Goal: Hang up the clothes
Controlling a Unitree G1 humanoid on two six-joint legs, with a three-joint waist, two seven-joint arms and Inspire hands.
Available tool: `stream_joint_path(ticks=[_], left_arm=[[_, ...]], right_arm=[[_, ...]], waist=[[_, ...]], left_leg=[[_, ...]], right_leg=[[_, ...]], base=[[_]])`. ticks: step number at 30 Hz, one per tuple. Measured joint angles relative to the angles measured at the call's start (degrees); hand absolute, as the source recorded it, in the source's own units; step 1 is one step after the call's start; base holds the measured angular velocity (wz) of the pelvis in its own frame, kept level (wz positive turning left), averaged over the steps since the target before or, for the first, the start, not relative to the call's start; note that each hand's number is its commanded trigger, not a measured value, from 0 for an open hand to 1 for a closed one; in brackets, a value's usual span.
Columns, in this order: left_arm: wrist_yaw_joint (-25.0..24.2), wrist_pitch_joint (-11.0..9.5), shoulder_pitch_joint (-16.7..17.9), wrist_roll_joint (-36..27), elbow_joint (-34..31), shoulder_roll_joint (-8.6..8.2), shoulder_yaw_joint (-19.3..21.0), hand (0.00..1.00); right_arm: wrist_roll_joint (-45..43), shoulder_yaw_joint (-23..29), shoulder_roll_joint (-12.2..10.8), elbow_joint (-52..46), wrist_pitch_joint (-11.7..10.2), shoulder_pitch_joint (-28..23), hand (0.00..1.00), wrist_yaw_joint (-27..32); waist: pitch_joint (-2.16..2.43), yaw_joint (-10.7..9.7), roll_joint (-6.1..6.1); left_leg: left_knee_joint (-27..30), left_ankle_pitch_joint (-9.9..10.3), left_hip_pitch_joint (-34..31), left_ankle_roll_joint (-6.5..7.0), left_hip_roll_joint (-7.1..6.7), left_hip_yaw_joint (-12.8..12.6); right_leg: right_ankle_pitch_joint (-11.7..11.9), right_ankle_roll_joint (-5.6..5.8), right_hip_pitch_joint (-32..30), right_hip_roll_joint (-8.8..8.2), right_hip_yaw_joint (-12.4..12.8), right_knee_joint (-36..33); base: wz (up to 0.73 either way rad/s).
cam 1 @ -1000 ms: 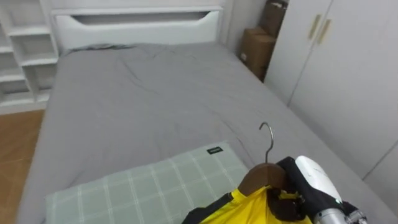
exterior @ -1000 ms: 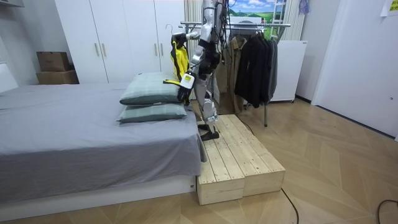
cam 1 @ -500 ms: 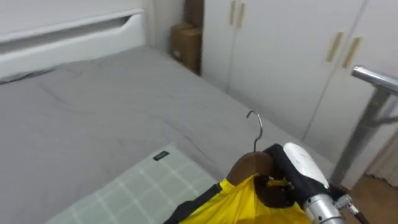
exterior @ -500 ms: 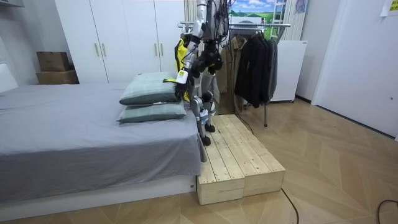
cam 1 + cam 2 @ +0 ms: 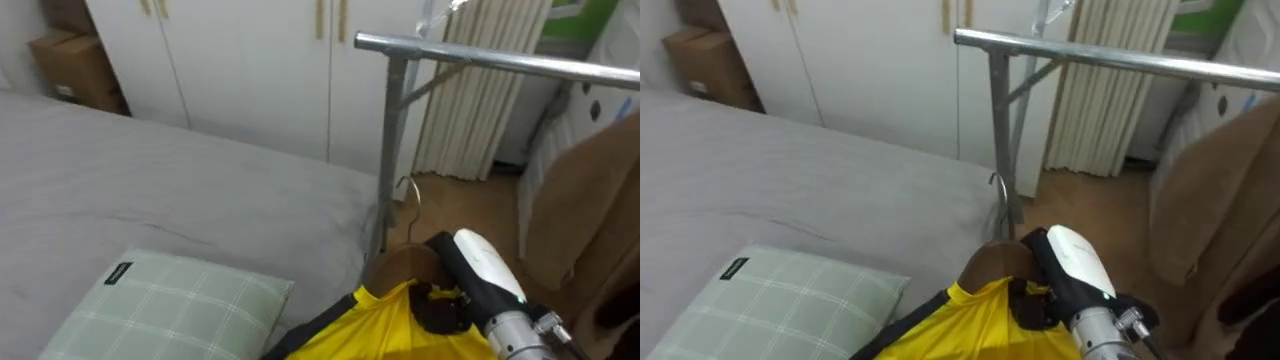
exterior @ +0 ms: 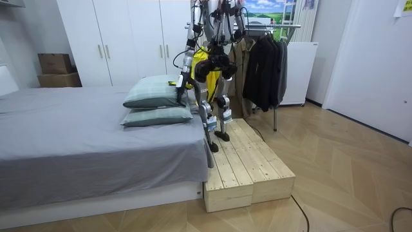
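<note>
The left hand point(image 6: 181, 95) hangs low beside the pale green checked pillow point(image 5: 170, 300) on the grey bed point(image 5: 150, 180). The right hand point(image 5: 448, 302) has its dark fingers point(image 5: 432, 312) curled tight round the right shoulder of the brown wooden hanger point(image 5: 400, 268), which carries the yellow garment point(image 5: 395, 328) draped below them. Its thin metal hook point(image 5: 410, 195) stands up beside the fingers, close to the rack's upright post point(image 5: 393, 150). The silver metal clothes rail point(image 5: 500, 60) runs crosswise, above and beyond the fingers. The lift probably falls to the right hand: up, then rightward toward the brown hanging coat point(image 5: 580, 200).
</note>
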State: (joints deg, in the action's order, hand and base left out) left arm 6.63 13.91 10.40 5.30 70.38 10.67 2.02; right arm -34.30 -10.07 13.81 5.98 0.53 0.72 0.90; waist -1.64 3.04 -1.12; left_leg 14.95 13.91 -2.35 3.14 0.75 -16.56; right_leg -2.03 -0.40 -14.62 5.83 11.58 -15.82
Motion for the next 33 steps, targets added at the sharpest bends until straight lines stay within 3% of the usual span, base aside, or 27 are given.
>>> stream_joint_path(ticks=[3, 10, 15, 27, 33], left_arm=[[0.1, 0.3, 0.0, 0.0, 0.2, 0.21, 0.1, 0.0], [0.7, 0.7, 0.5, 4.7, 0.6, 0.23, 0.8, 0.0], [1.1, 1.1, 0.5, 9.0, 0.6, 0.22, 4.0, 0.0], [3.9, 1.1, 0.6, 9.4, 0.5, 0.21, 4.8, 0.0], [4.5, 1.1, 1.1, 9.4, 0.5, 0.17, 7.1, 0.0]], right_arm=[[-2.0, 0.0, -0.2, -0.1, 0.2, 0.0, 1.0, -0.6], [0.0, 1.4, -0.1, -2.8, 0.3, 1.3, 1.0, -1.1], [0.3, 3.1, -0.2, -5.0, 0.4, 1.4, 1.0, -1.1], [0.9, 7.0, -0.2, -6.1, 0.5, 1.5, 1.0, -0.3], [6.7, 10.3, 0.5, -6.2, 0.5, 3.4, 1.0, -0.2]], waist=[[0.02, 0.0, -0.84], [0.06, 0.2, -1.82], [0.15, 0.2, -2.1], [0.53, 0.1, -2.82], [0.69, 0.3, -3.13]], left_leg=[[-0.1, 0.3, 0.1, -0.56, 1.54, -3.3], [-0.2, 0.0, 0.1, -1.69, 1.91, -3.9], [-0.3, 0.0, 0.0, -1.83, 2.35, -4.2], [-0.2, -0.2, 0.3, -2.62, 2.63, -3.8], [-0.8, -0.4, 1.6, -2.9, 2.71, -3.6]], right_leg=[[2.3, -1.25, -0.2, 0.31, -0.6, 1.7], [3.4, -2.35, 0.2, 2.09, 1.6, 3.1], [4.2, -1.95, 0.9, 2.76, 3.1, 5.2], [4.6, -2.26, 1.8, 2.66, 1.9, 5.3], [4.7, -2.71, 3.0, 2.53, 1.0, 5.6]], base=[[-0.44], [-0.14], [-0.07], [0.02], [0.01]])
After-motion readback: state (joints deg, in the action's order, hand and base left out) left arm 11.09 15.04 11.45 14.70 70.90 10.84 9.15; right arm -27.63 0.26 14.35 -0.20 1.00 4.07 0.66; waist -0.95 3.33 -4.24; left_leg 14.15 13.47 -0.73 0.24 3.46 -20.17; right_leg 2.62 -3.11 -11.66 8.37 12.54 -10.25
